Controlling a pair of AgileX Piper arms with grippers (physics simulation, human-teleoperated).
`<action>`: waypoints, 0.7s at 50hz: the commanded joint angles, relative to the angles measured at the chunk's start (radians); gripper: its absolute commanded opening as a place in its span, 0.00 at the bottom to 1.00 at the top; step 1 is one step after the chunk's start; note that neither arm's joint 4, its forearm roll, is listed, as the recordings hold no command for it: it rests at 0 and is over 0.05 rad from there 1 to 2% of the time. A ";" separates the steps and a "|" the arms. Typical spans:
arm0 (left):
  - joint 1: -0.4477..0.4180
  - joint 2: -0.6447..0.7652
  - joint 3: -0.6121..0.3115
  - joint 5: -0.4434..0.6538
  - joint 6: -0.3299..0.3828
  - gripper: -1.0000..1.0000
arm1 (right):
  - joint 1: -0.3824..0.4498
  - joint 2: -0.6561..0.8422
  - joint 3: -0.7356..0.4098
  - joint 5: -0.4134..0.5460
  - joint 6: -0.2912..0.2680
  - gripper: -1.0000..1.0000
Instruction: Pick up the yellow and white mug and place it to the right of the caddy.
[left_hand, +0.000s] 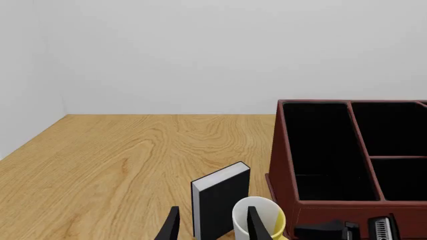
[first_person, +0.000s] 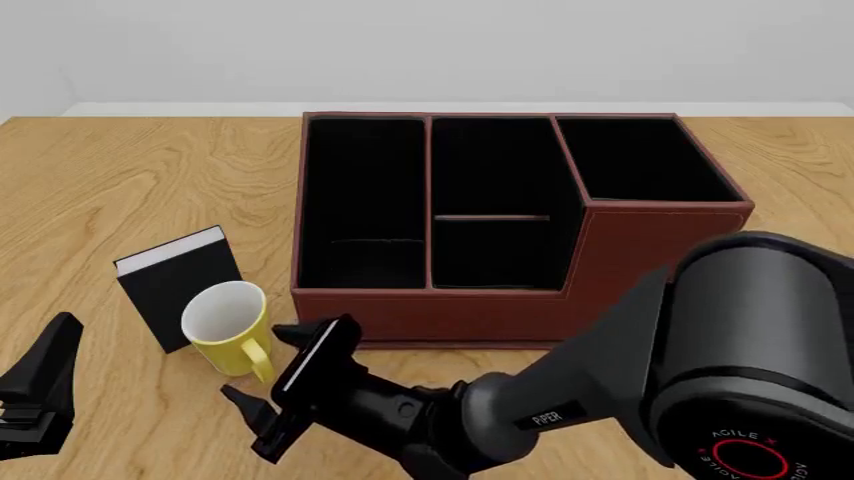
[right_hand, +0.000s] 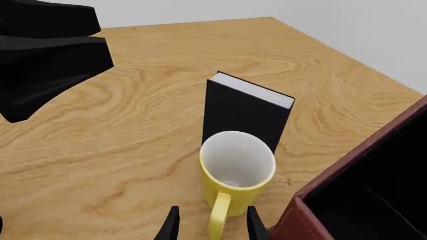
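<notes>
Handle (right_hand: 218, 216) of yellow mug (right_hand: 235, 167) sits between spread right hand (right_hand: 211, 226) fingers, seen by all three cameras; left hand (left_hand: 211, 227) spread.

Light wooden table (first_person: 134, 170); plain pale grey wall (first_person: 427, 45)

Yellow mug (first_person: 227, 327) white inside, reddish-brown caddy (first_person: 641, 250) black-lined, black white-edged book (first_person: 174, 280), wood-grain table (first_person: 134, 180)

Wood-grain desk (first_person: 120, 180) carries three items: caddy (first_person: 507, 310), upright black book (first_person: 174, 285) and yellow and white mug (first_person: 227, 325), mug just beside book.
</notes>
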 joint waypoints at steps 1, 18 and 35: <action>0.000 0.000 0.000 0.000 0.000 1.00 | 0.001 0.010 -0.011 0.004 0.004 1.00; 0.000 0.000 0.000 0.000 0.000 1.00 | 0.003 0.036 -0.032 0.007 0.011 1.00; 0.000 0.000 0.000 0.000 0.000 1.00 | 0.000 0.054 -0.039 0.004 0.016 1.00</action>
